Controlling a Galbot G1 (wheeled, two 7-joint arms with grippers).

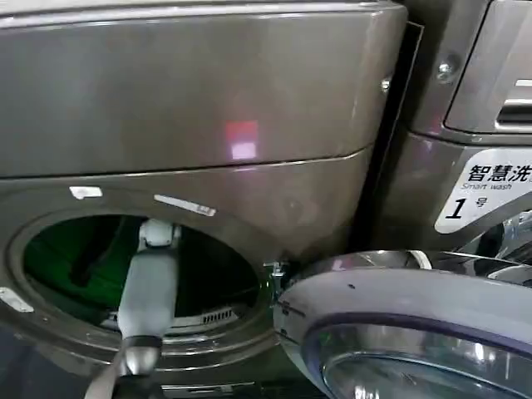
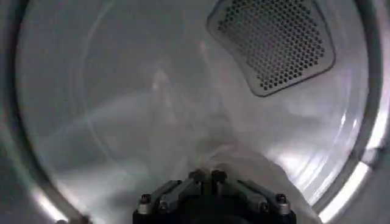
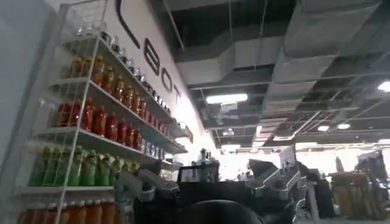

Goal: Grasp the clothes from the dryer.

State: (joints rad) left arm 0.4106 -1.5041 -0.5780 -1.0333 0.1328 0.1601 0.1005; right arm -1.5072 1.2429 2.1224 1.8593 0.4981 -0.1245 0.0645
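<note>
The dryer (image 1: 191, 108) fills the left and centre of the head view, a bronze-grey machine with a smooth, faintly glossy front panel and a round porthole at lower left. Its grey-rimmed glass door (image 1: 399, 332) stands swung open at lower right, the curved rim close beside the porthole edge. A second bronze-grey machine (image 1: 474, 166) with a white "1" sticker stands at the right edge.

The left arm (image 1: 148, 291), a pale grey tube, reaches up from the bottom of the frame through the porthole into the dark drum.

In the left wrist view the left gripper (image 2: 207, 178) sits at the bottom centre, its dark fingers drawn together on the clothes (image 2: 244, 161), a thin, wrinkled white fabric that bunches at the fingertips. The cloth lies low in the smooth metal drum (image 2: 91, 122), which curves wide around it. A perforated vent panel (image 2: 271, 42) sits at upper right.

The right gripper (image 3: 207, 189) shows at the bottom of the right wrist view, fingers spread apart, before shelves of coloured bottles (image 3: 103, 122) on the left and a ducted ceiling (image 3: 292, 55) above.
</note>
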